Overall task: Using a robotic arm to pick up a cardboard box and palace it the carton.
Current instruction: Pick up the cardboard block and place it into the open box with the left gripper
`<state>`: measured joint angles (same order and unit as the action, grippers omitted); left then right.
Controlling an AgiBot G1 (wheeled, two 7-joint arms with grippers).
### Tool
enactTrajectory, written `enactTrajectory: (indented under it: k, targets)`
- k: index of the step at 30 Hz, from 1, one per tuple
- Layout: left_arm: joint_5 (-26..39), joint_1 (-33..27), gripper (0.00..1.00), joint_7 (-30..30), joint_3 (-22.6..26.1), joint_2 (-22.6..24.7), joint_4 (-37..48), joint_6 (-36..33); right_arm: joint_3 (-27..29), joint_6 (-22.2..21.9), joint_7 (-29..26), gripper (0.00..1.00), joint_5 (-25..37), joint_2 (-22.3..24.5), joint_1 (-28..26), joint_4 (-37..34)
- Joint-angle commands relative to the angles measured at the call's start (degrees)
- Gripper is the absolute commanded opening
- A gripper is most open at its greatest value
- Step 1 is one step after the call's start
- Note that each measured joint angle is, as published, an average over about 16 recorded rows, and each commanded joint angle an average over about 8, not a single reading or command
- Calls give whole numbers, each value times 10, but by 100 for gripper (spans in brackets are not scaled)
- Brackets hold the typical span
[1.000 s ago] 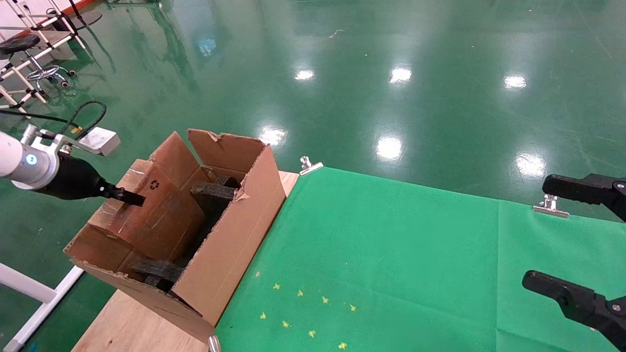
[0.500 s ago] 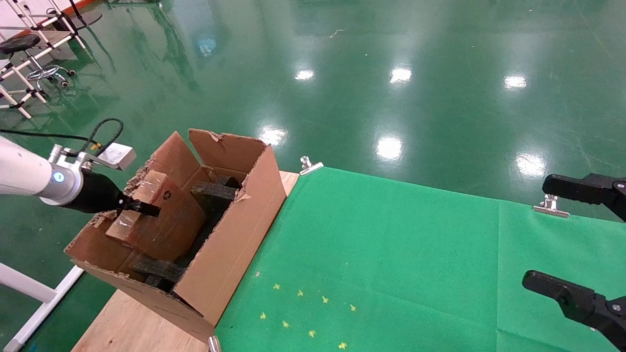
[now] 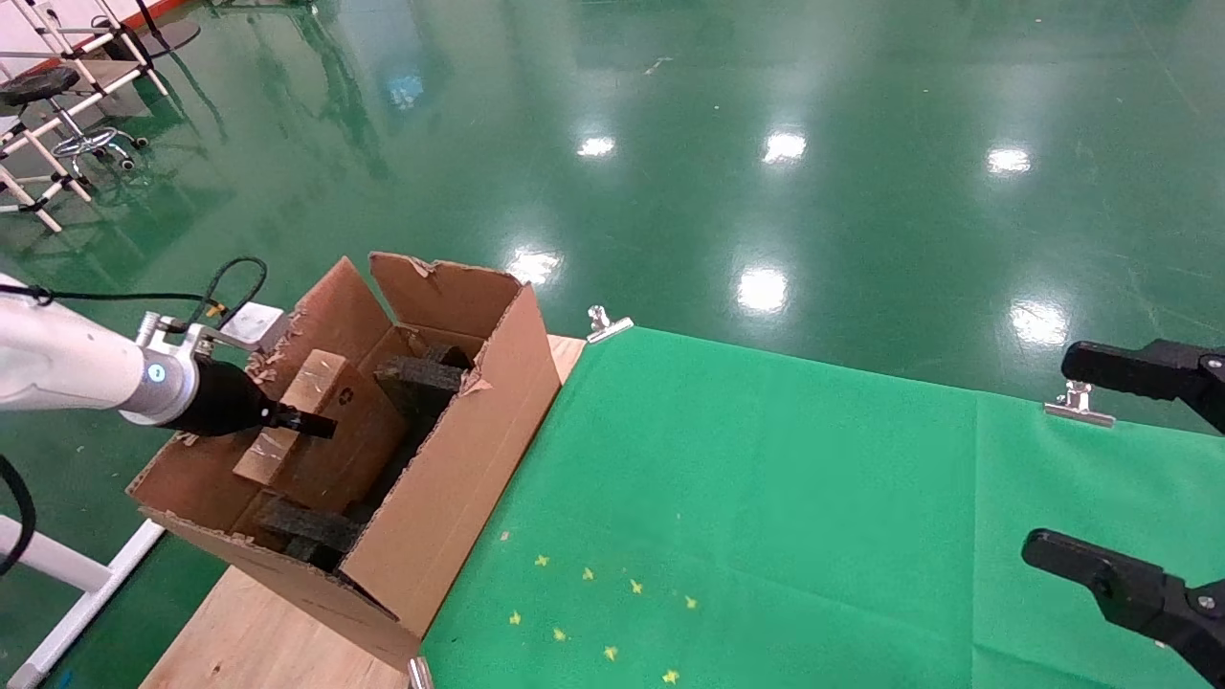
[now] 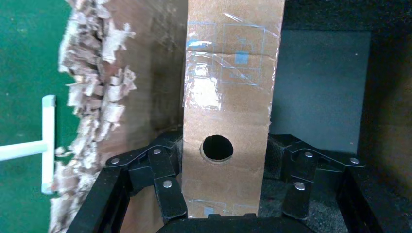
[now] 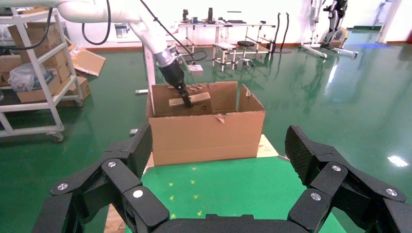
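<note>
White glossy robotic arm [image 3: 57, 364] reaching in from the left, its black gripper [image 4: 221, 189] clamping the small taped brown cardboard box [image 3: 316, 426], box tilting on edge inside the large torn-edged carton [image 3: 450, 478], beside black foam inserts [image 3: 416, 375], round hole in its narrow face

Wooden table [image 3: 251, 639] — green cloth [image 3: 766, 517] clipped on, carton [image 3: 435, 498] at left end.
</note>
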<state>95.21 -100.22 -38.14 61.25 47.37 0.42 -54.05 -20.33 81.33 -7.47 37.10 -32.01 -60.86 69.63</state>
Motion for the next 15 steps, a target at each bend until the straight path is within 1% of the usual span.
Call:
enactTrajectory:
  k: [1, 11, 12, 13, 15]
  targets:
    - [-3, 7, 0, -1, -2, 2, 0, 4, 0, 0, 0, 100, 0, 0, 0, 0]
    - [-13, 29, 0, -6, -9, 6, -1, 21, 0, 0, 0, 100, 0, 0, 0, 0]
    - [-14, 31, 1, -7, -10, 7, -1, 23, 0, 0, 0, 100, 0, 0, 0, 0]
    - [-14, 32, 6, -8, -10, 7, -1, 25, 0, 0, 0, 100, 0, 0, 0, 0]
    - [-15, 34, 29, -9, -10, 8, -1, 28, 0, 0, 0, 100, 0, 0, 0, 0]
